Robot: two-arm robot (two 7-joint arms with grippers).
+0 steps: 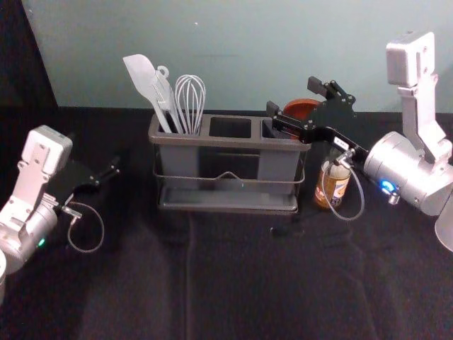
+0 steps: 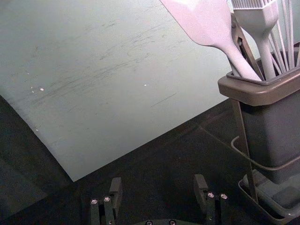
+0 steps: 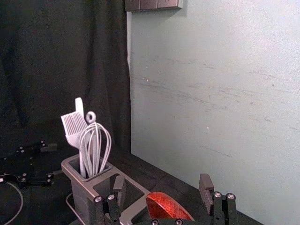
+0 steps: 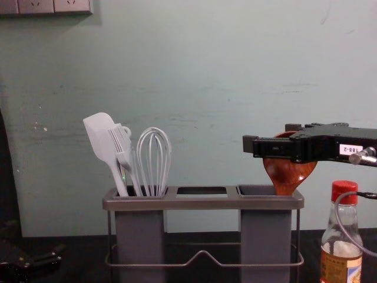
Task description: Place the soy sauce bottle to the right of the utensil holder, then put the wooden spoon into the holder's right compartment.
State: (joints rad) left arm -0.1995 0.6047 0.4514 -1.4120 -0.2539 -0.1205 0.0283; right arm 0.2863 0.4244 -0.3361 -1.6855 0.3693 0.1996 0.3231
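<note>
At the right end of the utensil holder (image 4: 203, 203), the wooden spoon (image 4: 288, 172) stands in the right compartment (image 4: 254, 190), handle down and bowl up, its long axis steep and leaning slightly outward to the right. Around the bowl hangs the right gripper (image 1: 294, 97), reaching in from the right, its fingers spread wide and gripping nothing; in the right wrist view the bowl sits between them, apart from both. Upright just to the right of the holder is the soy sauce bottle (image 4: 340, 266), long axis vertical, red cap (image 4: 344, 192) on top, below the right arm. Off to the left, the left gripper (image 1: 98, 154) is idle, open and empty. A white spatula (image 4: 102, 141), a brush (image 4: 125, 154) and a whisk (image 4: 154, 159) stand heads up in the left compartment.
</note>
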